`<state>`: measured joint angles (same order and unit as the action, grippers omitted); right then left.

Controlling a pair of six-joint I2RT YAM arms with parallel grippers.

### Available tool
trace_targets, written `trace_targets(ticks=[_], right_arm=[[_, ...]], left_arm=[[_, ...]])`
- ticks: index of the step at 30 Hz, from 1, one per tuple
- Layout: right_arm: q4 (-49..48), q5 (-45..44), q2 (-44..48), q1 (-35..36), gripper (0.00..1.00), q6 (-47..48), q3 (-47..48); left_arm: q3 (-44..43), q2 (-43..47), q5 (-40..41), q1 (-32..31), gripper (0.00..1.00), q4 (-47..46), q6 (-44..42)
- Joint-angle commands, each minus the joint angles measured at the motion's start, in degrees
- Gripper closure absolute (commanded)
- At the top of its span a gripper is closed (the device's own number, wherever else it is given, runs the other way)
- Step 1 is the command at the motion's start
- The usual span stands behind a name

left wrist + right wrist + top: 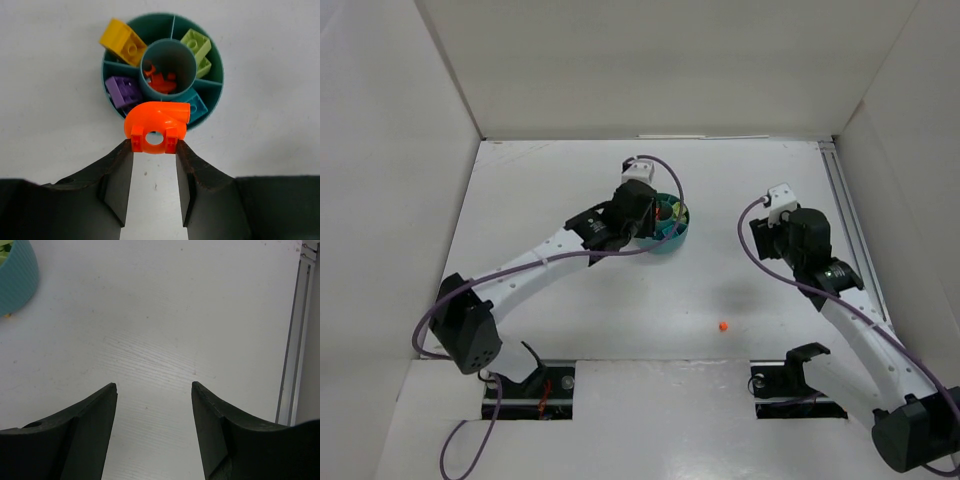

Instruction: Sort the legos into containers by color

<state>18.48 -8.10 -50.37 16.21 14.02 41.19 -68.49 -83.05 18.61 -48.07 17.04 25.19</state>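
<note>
Orange plastic sits clamped in the left end effector [155, 145]: a curved orange piece [159, 122] with a round hole through it, pinched on both sides by the two dark fingertips. In the left wrist view it hangs over the dish [156, 29], a round teal one, at the rim nearest the fingers. Whether it touches that rim cannot be told.

Inside the dish, the centre cup [186, 59] holds several small orange bits [161, 84]. As that camera frames the ring of sections:
- A yellow brick [123, 42] lies far left, tipped over the rim.
- The lime green bricks [196, 47] lie far right.
- A purple brick [124, 92] lies near left.
- A turquoise brick [198, 106] lies near right, partly hidden by the held piece.

In the top view the dish stands on the white surface [550, 180], about midway across and somewhat toward the far side. The left arm reaches over to it. One orange dot [722, 326] lies alone on the surface, nearer the arm bases, between the two arms and well apart from the dish.

The right end effector [154, 386] is released, its fingers spread wide. It hangs over the surface to the right of the dish, whose teal wall shows in the far-left corner of the right wrist view. A metal rail [295, 340] runs along the right edge of the surface.
</note>
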Motion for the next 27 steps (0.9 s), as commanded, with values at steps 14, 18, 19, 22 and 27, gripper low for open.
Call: trace_targets(ticks=[14, 18, 19, 22, 27], right_arm=[[-2.4, 1.9, -1.1, -3.4, 0.34, 0.3, -0.7], [-2.4, 1.9, -1.7, -3.4, 0.34, 0.3, -0.7], [-2.4, 1.9, -1.7, -3.4, 0.34, 0.3, -0.7], [-2.4, 2.4, -2.2, -3.4, 0.34, 0.3, -0.7], [-2.4, 3.5, -2.2, -3.4, 0.34, 0.8, -0.7]], left_arm=[[-18.0, -14.2, -4.2, 4.9, 0.78, -1.8, -9.5], [-18.0, -15.4, -5.3, 4.9, 0.78, -2.4, -9.5], [-18.0, -15.4, -5.9, 4.9, 0.78, -2.4, -9.5], [-18.0, -16.8, -5.9, 4.9, 0.74, -2.4, -9.5], [-18.7, -17.9, -5.9, 4.9, 0.53, -1.0, -9.0]])
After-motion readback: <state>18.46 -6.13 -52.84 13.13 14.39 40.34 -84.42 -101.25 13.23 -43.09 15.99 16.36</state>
